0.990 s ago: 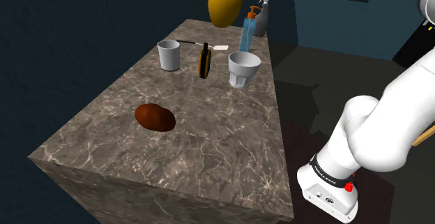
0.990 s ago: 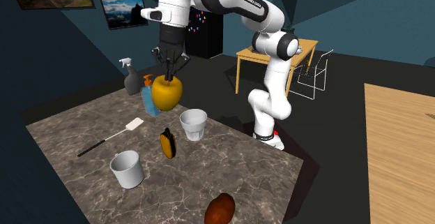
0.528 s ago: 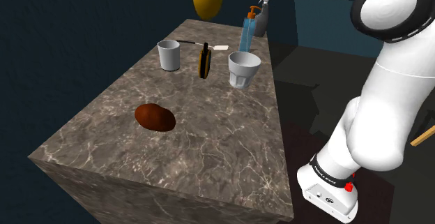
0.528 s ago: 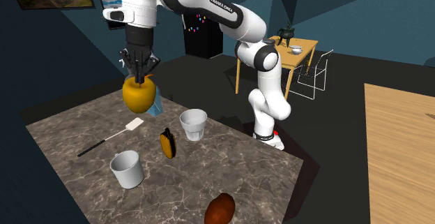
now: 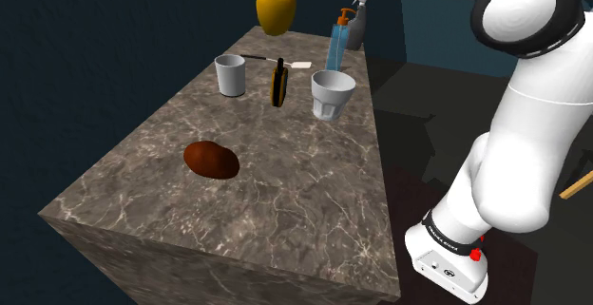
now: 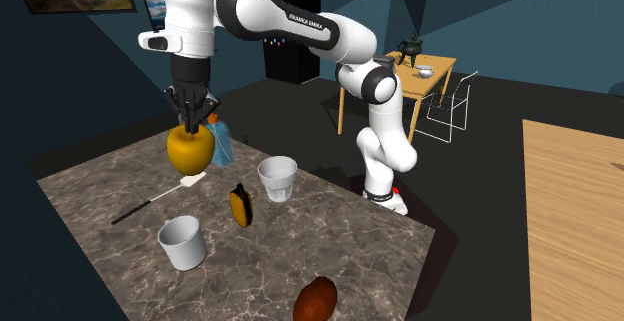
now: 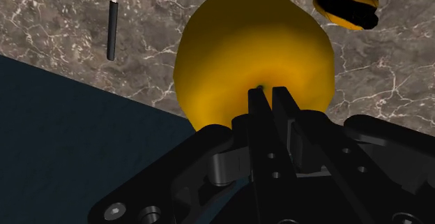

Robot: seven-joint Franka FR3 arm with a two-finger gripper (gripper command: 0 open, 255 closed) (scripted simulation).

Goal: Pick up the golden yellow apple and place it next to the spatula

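Note:
The golden yellow apple (image 6: 190, 149) hangs in the air over the far end of the marble table (image 6: 330, 229), just above the white head of the spatula (image 6: 192, 180). My gripper (image 6: 190, 126) is shut on the apple's top, pointing straight down. In the wrist view the two fingers (image 7: 259, 107) pinch the apple (image 7: 251, 48) at its stem, and the spatula's black handle (image 7: 112, 27) lies on the marble beside it. From the shoulder, the apple (image 5: 276, 9) only seems to float beyond the spatula (image 5: 285, 63), at the table's far edge.
Two white cups (image 5: 231, 75) (image 5: 333, 94) and an upright yellow-and-black object (image 5: 278, 85) stand near the spatula. A blue bottle (image 5: 339, 42) and a grey spray bottle (image 5: 357, 20) occupy the far corner. A brown lump (image 5: 211, 160) lies mid-table.
The arm has carried the apple toward the shoulder view's left and lowered it, from beside the bottles to just above the spatula's head. The grip has stayed shut.

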